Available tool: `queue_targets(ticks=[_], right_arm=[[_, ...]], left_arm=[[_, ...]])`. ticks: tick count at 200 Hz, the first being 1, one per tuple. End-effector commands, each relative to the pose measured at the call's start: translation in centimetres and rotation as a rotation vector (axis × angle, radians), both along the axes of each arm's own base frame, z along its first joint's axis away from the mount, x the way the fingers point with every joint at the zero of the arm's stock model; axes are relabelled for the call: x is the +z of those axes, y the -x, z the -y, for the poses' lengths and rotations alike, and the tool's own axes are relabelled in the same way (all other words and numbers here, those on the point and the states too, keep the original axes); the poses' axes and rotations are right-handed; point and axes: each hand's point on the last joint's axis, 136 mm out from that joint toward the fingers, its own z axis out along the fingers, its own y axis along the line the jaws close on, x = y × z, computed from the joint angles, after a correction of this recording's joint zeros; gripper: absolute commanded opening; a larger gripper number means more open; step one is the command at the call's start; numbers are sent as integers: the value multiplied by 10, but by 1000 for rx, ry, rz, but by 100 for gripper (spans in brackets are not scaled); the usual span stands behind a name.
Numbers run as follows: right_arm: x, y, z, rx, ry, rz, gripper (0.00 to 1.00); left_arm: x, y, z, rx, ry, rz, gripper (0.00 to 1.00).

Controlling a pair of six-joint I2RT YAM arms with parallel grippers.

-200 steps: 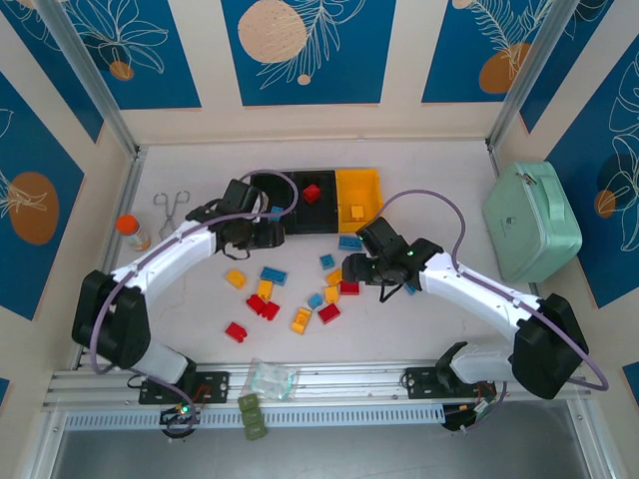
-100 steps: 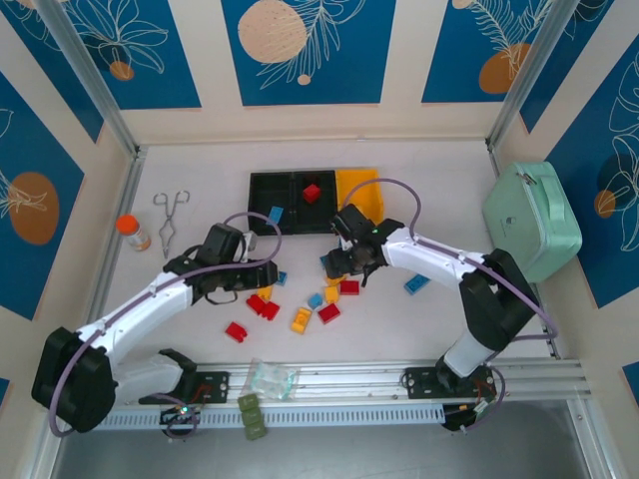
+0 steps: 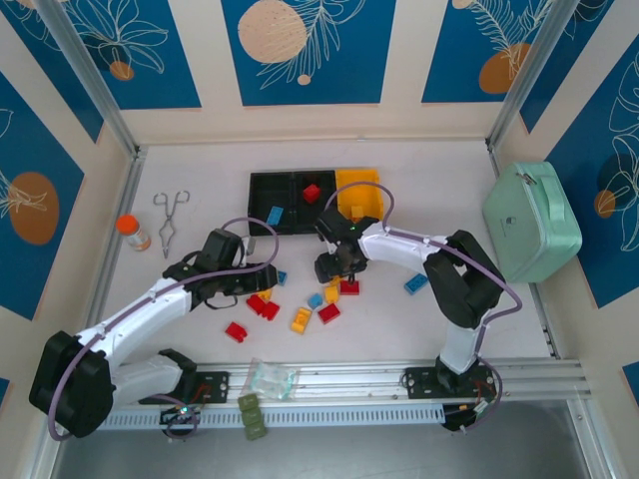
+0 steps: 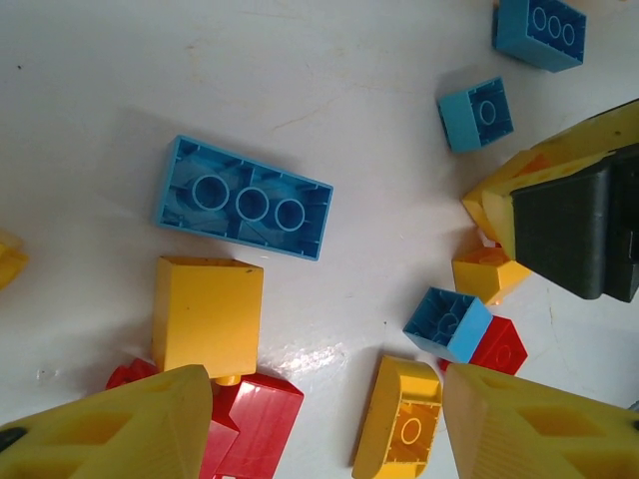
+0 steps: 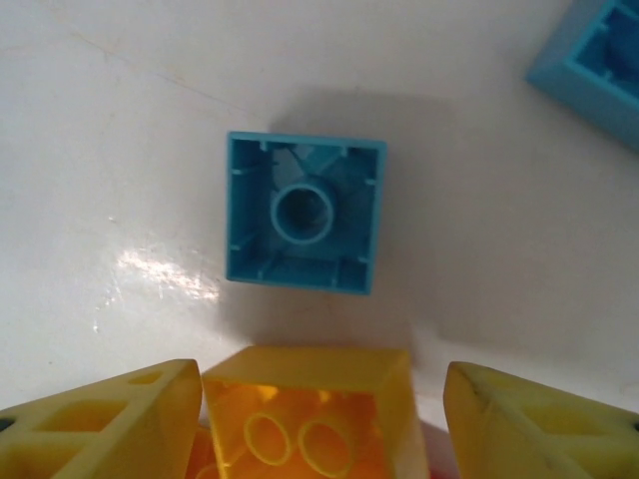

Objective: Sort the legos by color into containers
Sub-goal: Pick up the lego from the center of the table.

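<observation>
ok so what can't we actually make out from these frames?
- Right wrist view: the yellow brick between the fingers runs off the bottom edge, so contact is unclear.
- Left wrist view: the red bricks lie partly under a yellow finger, so their count is unclear.
- Top view: the right gripper covers whatever lies beneath it, and the arm hides the yellow bin near corner.

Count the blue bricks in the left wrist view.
4: long blue brick centre-left, underside up; small blue brick upper right; corner blue brick at the top right edge; tilted blue brick lower right, beside a red brick. The yellow fingers may hide more.
</observation>
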Motion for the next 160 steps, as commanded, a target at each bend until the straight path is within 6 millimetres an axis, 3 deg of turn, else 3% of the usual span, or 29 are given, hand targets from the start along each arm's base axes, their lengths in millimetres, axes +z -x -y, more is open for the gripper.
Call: queue_targets(ticks=[1, 50, 78, 160], right_arm=[[-7, 4, -2, 18, 27, -25, 64], [-11, 6, -5, 16, 31, -28, 60], [-10, 5, -3, 10, 40, -25, 50], [54, -7, 5, -36, -33, 86, 47]], left_arm=[[-6, 3, 3, 0, 12, -20, 62], [-8, 4, 2, 2, 10, -27, 62], [-10, 4, 3, 4, 9, -30, 62], [2, -1, 18, -30, 64, -2, 62]])
